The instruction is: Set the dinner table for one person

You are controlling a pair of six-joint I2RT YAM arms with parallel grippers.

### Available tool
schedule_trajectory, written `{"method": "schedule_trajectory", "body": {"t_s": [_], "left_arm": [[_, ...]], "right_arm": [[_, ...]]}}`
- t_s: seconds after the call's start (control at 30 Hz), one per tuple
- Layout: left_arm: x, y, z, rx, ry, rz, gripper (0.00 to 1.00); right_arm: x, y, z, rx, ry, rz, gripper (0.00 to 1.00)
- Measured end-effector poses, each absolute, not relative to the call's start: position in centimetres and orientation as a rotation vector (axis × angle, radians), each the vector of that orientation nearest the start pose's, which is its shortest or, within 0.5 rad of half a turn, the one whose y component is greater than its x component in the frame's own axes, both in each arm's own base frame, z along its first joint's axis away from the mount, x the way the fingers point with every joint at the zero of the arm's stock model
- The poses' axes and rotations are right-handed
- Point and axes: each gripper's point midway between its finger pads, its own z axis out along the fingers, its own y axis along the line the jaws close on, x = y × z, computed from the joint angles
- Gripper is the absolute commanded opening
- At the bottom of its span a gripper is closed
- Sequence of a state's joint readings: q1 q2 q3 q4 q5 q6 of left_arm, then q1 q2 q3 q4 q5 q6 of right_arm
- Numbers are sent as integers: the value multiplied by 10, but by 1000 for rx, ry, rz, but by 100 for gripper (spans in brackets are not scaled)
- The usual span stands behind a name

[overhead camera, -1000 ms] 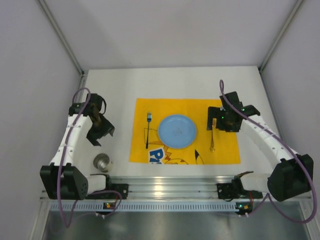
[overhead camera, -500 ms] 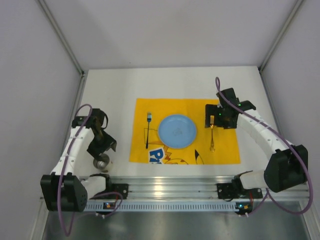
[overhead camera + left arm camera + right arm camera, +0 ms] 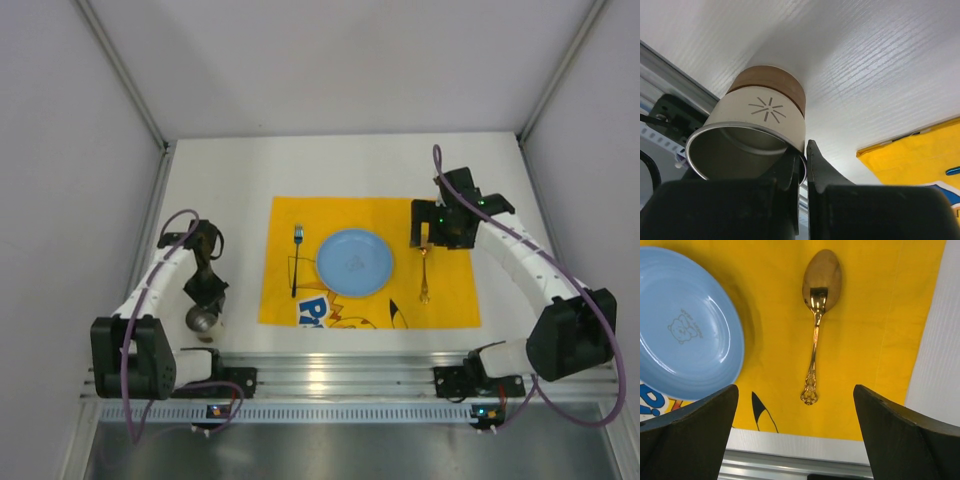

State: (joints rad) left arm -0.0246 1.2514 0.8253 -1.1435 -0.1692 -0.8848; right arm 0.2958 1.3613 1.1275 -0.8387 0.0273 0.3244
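Note:
A metal cup [image 3: 203,319] with a cream body and brown base stands on the white dinner table [image 3: 350,165] near its front left corner. My left gripper [image 3: 206,296] is shut on the cup [image 3: 765,115]. In the left wrist view its fingers [image 3: 816,162] pinch the cup's rim, one inside and one outside. A blue plate [image 3: 355,262] lies in the middle of a yellow placemat [image 3: 370,215], with a blue-handled fork [image 3: 296,258] to its left and a gold spoon [image 3: 424,275] to its right. My right gripper [image 3: 432,232] hangs open above the spoon [image 3: 815,330], holding nothing.
A ridged aluminium rail [image 3: 330,368] runs along the near edge, close in front of the cup. Grey wall panels [image 3: 70,200] stand on both sides and at the back. The placemat's corner [image 3: 920,160] lies to the right of the cup.
My left gripper came down toward the near edge onto the cup and shut on its rim. The right gripper drifted slightly toward the far side, staying open.

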Motion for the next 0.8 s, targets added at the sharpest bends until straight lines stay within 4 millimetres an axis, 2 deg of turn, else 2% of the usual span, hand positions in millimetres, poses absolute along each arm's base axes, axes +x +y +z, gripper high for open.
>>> {"method": "schedule_trajectory", "body": {"t_s": [0.13, 0.23, 0.33, 0.47, 0.63, 0.73, 0.8], "left_arm": [[170, -6, 70, -1201, 2786, 254, 0], [202, -16, 90, -1101, 2744, 204, 0], [240, -32, 117, -1012, 2683, 123, 0], [293, -66, 147, -918, 2621, 7, 0], [343, -118, 160, -983, 2563, -247, 0], [364, -149, 166, -1099, 2487, -496, 0], [379, -168, 171, -1189, 2415, -664, 0]], "right_arm": [[293, 97, 144, 44, 2638, 174, 100], [296, 100, 151, 37, 2628, 193, 100], [297, 116, 159, 2, 2618, 311, 100], [293, 154, 172, -102, 2584, 539, 100], [291, 203, 210, -206, 2484, 719, 100], [298, 219, 231, -190, 2422, 769, 100], [301, 221, 234, -160, 2412, 775, 100]]}}
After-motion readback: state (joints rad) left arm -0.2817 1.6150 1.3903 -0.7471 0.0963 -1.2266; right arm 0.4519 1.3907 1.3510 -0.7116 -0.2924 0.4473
